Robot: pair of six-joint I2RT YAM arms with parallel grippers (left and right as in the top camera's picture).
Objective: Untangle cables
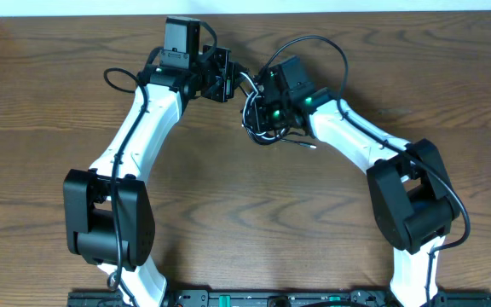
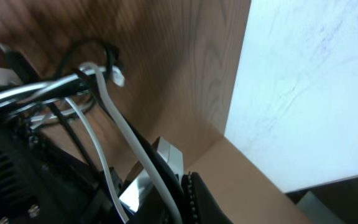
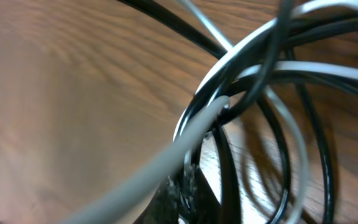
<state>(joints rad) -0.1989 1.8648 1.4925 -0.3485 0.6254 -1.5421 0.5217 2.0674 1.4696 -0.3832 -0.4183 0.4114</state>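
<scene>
The right end effector (image 3: 180,194) was closed tight on the white cable (image 3: 166,155), which ran from its fingertips into stacked loops just ahead, where the black cable (image 3: 277,37) crossed it above the table (image 3: 55,93). Close beside it, the left end effector (image 2: 166,194) was likewise clamped shut, with the white cable between its fingers. With both apparently holding the same strand, I judged that pulling apart could cinch the loops tighter or strain a plug.
</scene>
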